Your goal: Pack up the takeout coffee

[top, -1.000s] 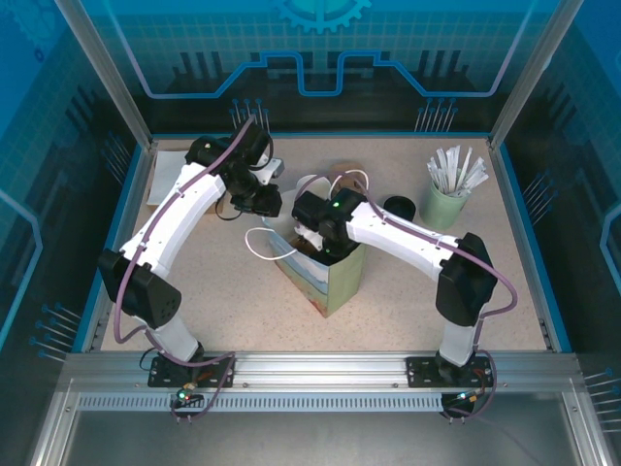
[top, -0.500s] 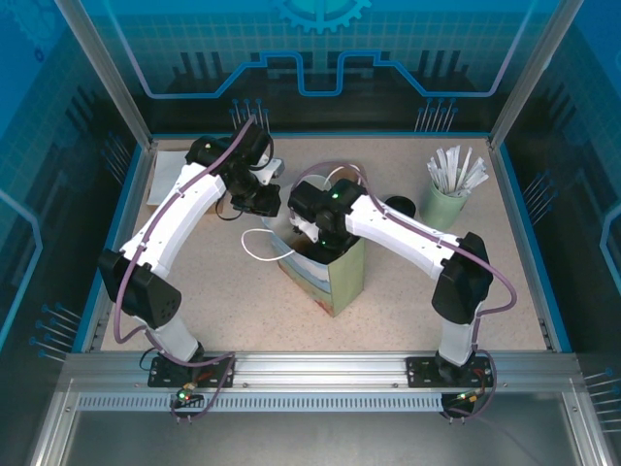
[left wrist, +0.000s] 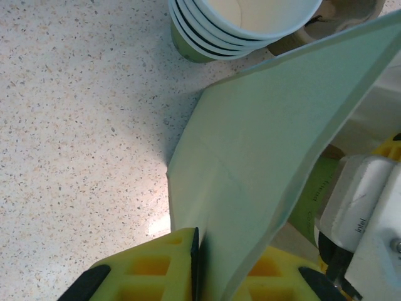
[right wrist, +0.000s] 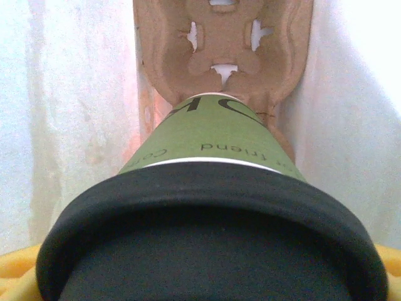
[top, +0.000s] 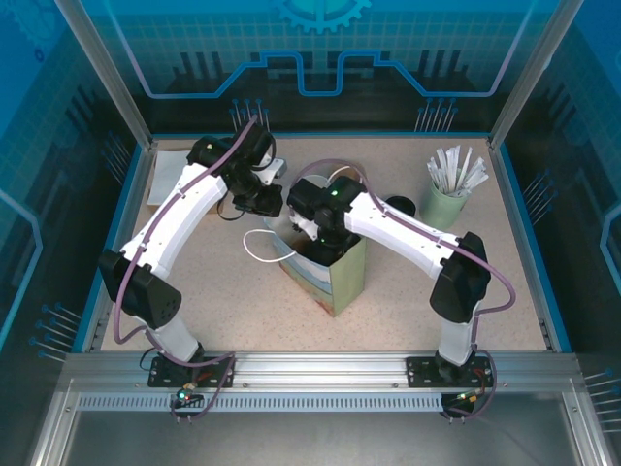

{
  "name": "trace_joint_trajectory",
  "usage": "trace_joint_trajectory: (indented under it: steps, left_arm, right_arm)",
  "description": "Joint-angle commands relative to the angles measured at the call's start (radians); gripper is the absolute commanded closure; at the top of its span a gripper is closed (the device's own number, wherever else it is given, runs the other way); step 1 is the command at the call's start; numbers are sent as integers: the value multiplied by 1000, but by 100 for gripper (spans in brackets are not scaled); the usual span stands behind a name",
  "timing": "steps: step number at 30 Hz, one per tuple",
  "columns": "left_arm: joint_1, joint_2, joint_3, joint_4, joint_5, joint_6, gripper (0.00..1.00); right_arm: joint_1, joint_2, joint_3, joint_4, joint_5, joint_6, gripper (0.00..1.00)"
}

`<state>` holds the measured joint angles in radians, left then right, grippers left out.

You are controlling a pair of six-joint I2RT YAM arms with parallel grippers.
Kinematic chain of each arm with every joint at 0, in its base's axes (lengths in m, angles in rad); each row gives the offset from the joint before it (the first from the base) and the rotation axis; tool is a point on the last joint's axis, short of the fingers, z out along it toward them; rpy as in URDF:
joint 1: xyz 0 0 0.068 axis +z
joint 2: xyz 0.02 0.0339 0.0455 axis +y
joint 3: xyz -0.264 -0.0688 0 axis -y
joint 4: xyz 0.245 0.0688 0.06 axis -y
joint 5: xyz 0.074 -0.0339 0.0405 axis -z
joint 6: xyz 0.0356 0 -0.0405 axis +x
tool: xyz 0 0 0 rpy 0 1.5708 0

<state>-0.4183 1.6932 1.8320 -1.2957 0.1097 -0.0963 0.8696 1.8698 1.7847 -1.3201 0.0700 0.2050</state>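
Note:
The takeout coffee (right wrist: 213, 138), a green paper cup under a black lid (right wrist: 207, 251), sits between the yellow fingers (right wrist: 15, 269) of my right gripper (right wrist: 200, 276), which is shut on it. Its base meets the brown pulp carrier (right wrist: 219, 63) lying inside the pale paper bag (top: 342, 282). From above, my right gripper (top: 323, 243) reaches down into the bag's mouth. My left gripper (left wrist: 216, 241) (top: 262, 199) is shut on the bag's wall (left wrist: 269, 144) at its far-left edge.
A stack of green paper cups (left wrist: 244, 25) stands just beyond the bag's held edge. A pale green cup of white straws (top: 446, 199) and a loose black lid (top: 398, 206) stand at the back right. The bag's white handle loop (top: 254, 248) sticks out from its rim.
My right wrist has risen a little over the bag. The left arm has hardly moved.

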Motion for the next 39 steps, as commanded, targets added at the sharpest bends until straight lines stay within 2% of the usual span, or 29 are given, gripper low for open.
trace_joint_trajectory:
  steps: [1, 20, 32, 39]
  left_arm:
    - [-8, -38, 37, 6, 16, -3, 85]
    - [-11, -35, 14, 9, -16, 4, 83]
    - [-11, -32, 12, 10, -16, 5, 82]
    - [-11, -31, 17, 4, -19, 8, 80]
  right_arm:
    - [-17, 29, 35, -39, -20, 15, 15]
    - [-18, 3, -15, -59, -35, 18, 15]
    - [-30, 23, -144, 84, -34, 1, 15]
    - [-31, 38, -192, 109, -41, -9, 15]
